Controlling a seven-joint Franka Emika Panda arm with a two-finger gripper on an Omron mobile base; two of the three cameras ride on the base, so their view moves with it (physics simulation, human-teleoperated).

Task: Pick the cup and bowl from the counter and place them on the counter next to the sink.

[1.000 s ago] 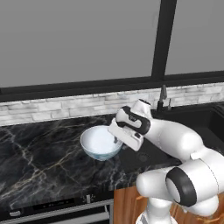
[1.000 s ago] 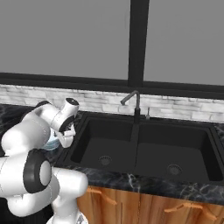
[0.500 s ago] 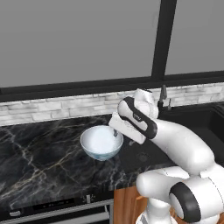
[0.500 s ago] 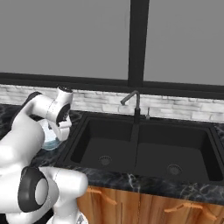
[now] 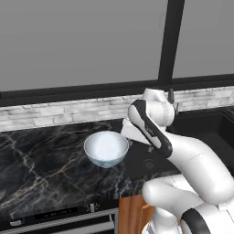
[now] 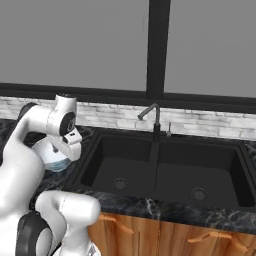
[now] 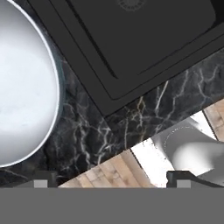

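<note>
Gripper of white Franka arm: jaws spread wide, nothing between them, touching nothing. Hand view looks down w/ both dark fingertips at bottom edge, well apart, over a strip of glossy black marble counter w/ pale veins. Round white bowl w/ pale bluish inside sits upright on counter, just beside matte black double-basin sink, on its left side. Bowl apart from fingers; its rim fills left of hand view. In left base view, hand hangs just right of bowl, above counter edge by sink. Dark curved faucet stands behind sink.
</note>
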